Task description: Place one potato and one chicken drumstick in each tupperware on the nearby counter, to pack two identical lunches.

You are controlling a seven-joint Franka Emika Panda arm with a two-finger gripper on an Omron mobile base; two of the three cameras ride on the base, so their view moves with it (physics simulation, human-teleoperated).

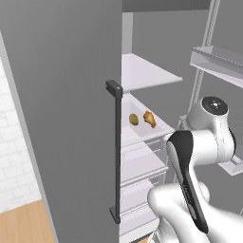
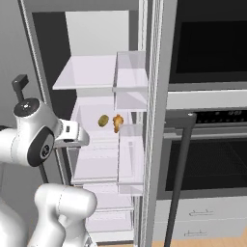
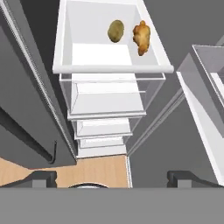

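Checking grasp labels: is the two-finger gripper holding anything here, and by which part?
Nothing is held. The gripper is open and empty; the olive-brown potato and orange-brown chicken drumstick lie on the white fridge shelf.

1. an open fridge [image 2: 106, 120] stands before the robot, its door [image 1: 66, 118] swung out at 9 o'clock in the left base view.
2. a potato [image 3: 115, 31] and a chicken drumstick [image 3: 141, 38] lie on a middle shelf [image 3: 100, 57] inside the fridge, about midway between its front and back.
3. in the hand view the drumstick lies just beside the potato, at its 3 o'clock; they sit close but apart.
4. another shelf [image 2: 84, 72] lies above them; drawers [image 3: 105, 131] are stacked below.
5. door bins [image 2: 131, 82] hang at 3 o'clock of the shelves in the right base view.
6. an oven [image 2: 207, 111] stands beside the fridge at 3 o'clock.
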